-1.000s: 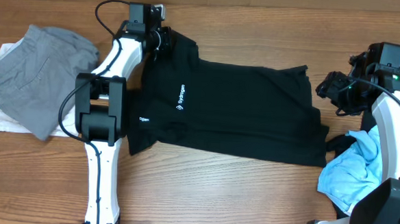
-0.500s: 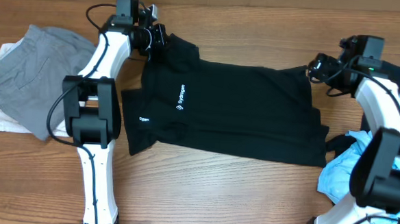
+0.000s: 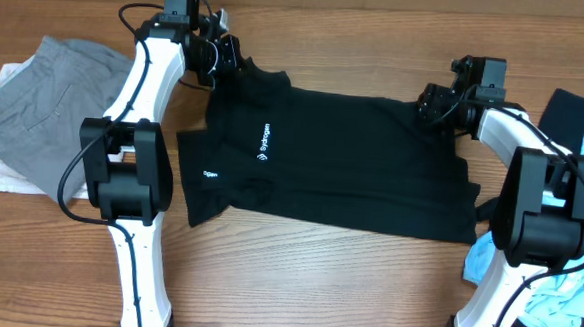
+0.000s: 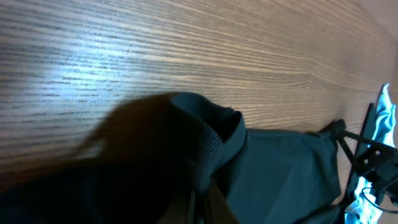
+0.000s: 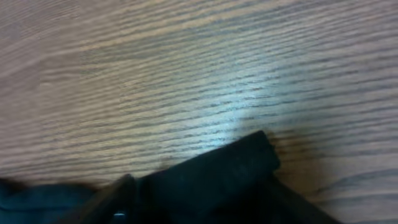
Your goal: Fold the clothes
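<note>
Left gripper (image 3: 224, 56) is clamped on the shirt (image 3: 352, 157) at 11 o'clock, right gripper (image 3: 432, 101) sits at 1 o'clock, can't tell if it's open.

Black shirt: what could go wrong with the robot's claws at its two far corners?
The left gripper pinches only a small bunch of the black shirt near the collar, so it might slip out.
The right gripper sits at the thin hem corner and could miss it, leaving the shirt twisted.

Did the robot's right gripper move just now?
Yes. The right gripper went left, away from the light blue clothes, to the black shirt's far right corner.
</note>
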You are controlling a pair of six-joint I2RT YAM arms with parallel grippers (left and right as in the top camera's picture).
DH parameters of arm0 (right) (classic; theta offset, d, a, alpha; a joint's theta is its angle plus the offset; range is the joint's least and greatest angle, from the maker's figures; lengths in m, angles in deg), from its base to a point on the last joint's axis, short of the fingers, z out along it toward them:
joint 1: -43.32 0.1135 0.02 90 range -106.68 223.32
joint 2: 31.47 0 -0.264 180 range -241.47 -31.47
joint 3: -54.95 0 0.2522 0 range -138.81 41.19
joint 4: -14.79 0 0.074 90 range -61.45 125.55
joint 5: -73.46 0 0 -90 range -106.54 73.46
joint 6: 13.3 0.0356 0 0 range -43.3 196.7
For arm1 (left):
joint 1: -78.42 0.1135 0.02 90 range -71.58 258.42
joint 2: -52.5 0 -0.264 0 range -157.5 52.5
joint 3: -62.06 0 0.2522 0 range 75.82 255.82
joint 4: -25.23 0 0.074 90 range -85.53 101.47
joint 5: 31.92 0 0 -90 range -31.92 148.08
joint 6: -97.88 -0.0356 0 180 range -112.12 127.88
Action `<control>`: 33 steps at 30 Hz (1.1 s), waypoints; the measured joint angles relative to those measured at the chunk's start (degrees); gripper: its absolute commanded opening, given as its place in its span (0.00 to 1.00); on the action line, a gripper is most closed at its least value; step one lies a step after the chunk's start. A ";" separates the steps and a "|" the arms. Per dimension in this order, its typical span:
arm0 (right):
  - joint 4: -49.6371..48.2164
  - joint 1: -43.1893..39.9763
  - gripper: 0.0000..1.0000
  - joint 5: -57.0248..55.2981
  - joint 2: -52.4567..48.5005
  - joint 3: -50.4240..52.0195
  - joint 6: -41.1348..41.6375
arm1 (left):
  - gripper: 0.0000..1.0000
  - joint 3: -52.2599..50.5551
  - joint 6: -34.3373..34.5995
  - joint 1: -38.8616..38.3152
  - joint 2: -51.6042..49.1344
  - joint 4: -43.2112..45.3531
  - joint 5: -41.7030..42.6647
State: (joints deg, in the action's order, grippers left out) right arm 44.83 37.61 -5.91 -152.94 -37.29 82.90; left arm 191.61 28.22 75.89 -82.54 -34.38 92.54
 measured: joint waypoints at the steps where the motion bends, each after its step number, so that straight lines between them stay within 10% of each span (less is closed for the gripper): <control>1: 0.13 -0.02 0.49 -0.35 -0.13 0.00 0.13 | 0.04 0.00 -0.24 0.00 0.00 -0.15 -0.09; 9: 0.26 -0.04 0.05 -1.81 -0.37 0.00 0.94 | 0.04 0.00 -1.03 0.00 0.00 -0.48 -1.36; 20: 4.09 -0.04 0.04 -2.19 -0.57 -0.94 1.49 | 0.04 0.00 -1.05 0.00 0.00 -0.76 -1.73; 33: 37.00 -0.02 0.04 -11.04 3.89 -21.40 1.46 | 0.04 0.04 -4.02 0.00 8.92 -14.01 -2.12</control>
State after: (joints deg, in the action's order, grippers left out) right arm 81.83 37.58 -16.95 -149.05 -58.68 84.36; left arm 191.65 24.19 75.89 -73.62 -48.39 90.42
